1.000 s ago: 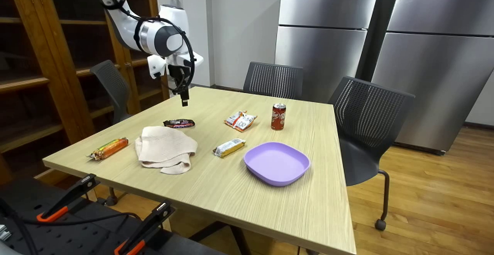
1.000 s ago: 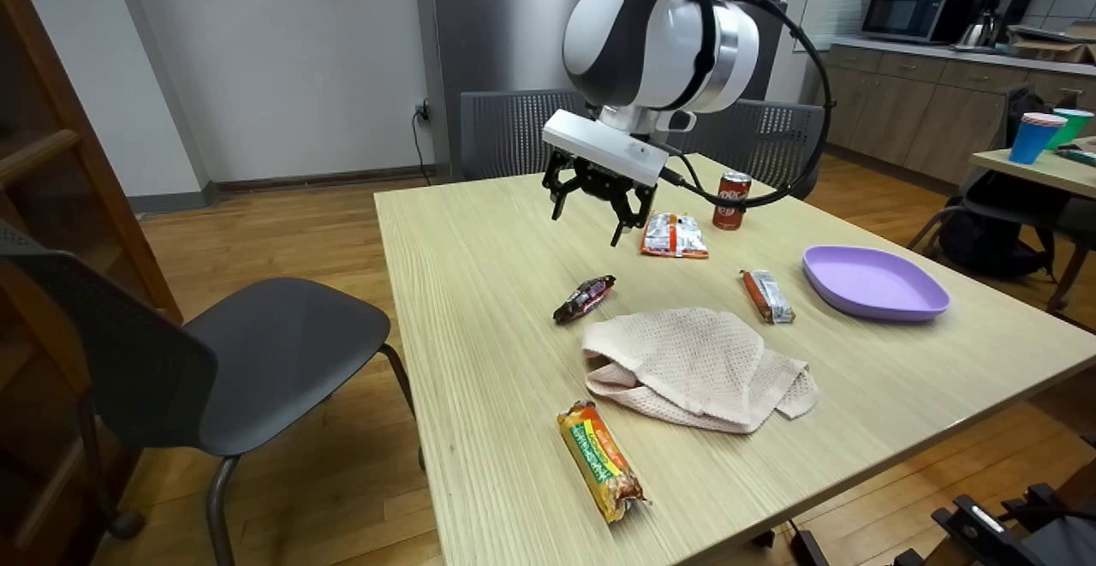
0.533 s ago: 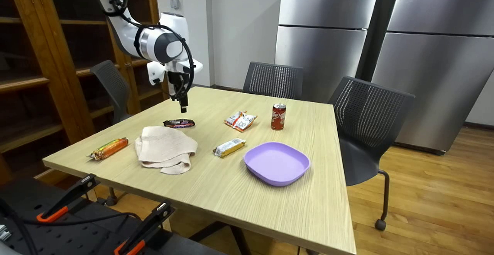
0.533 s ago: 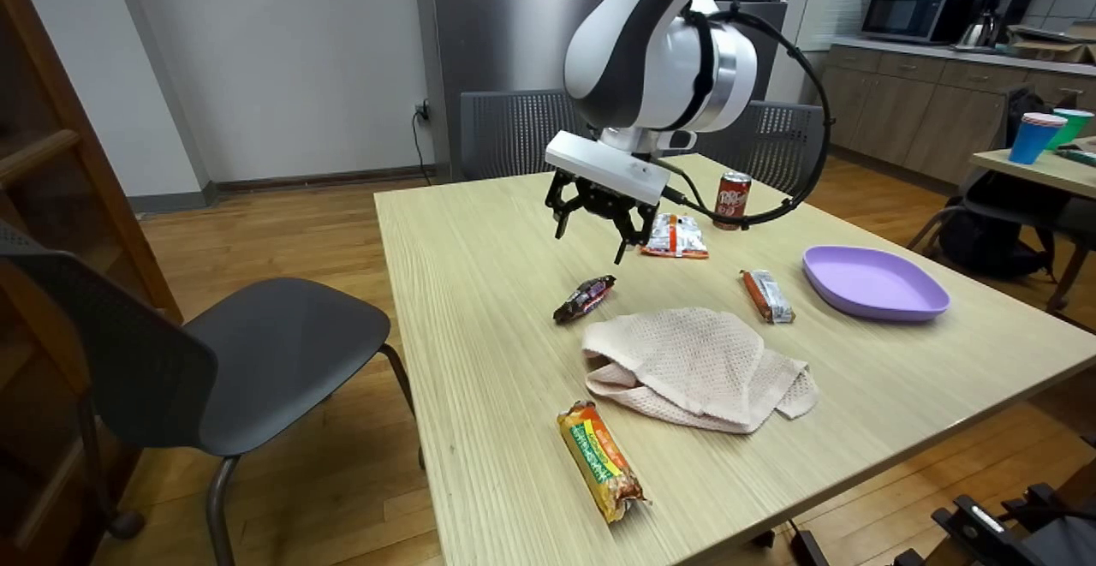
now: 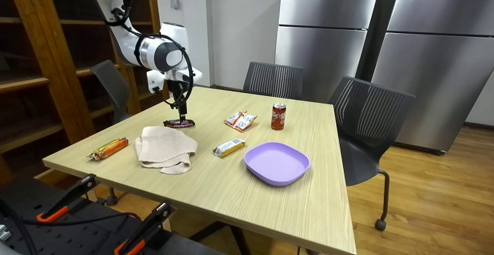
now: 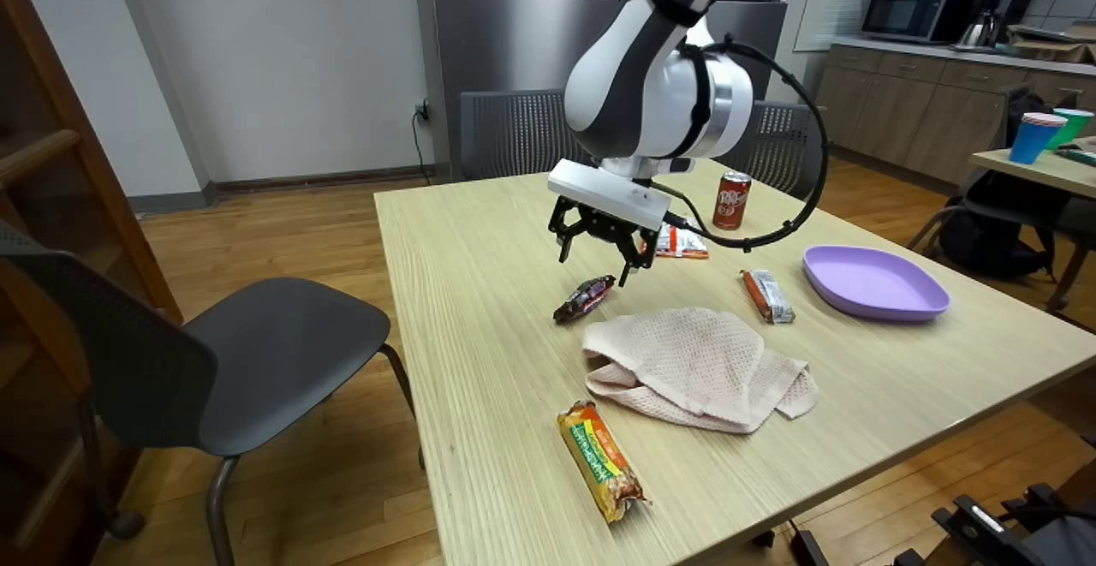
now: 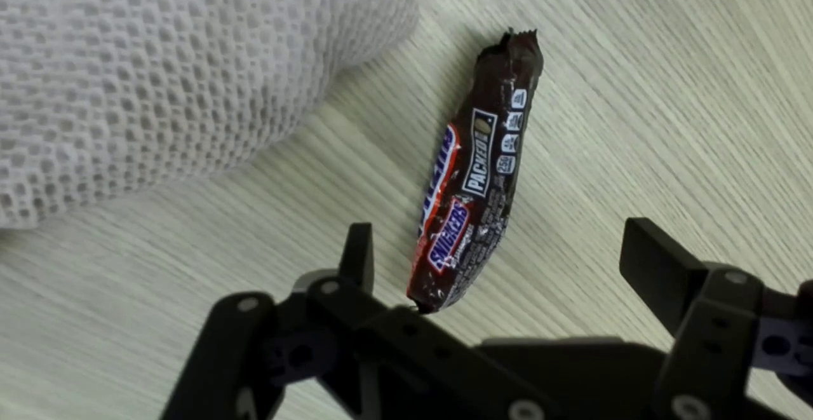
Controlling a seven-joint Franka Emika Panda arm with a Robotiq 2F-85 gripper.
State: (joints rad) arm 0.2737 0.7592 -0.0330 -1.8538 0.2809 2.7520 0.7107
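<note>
Gripper (image 7: 498,242): jaws spread wide, holding nothing, hanging over the table (image 6: 479,292) with a fingertip to either side of the Snickers bar (image 7: 479,172) in the wrist view
Snickers bar: flat on the table, near the pale cloth (image 7: 190,70) but not touching it
Wrapper (image 7: 444,242): looks thin and glossy, so probably a bit slick
Inside: likely light and fairly firm, though a hard squeeze could dent it
Middle: safest place to take hold, across the narrow width; the crimped ends would likely fold
</note>
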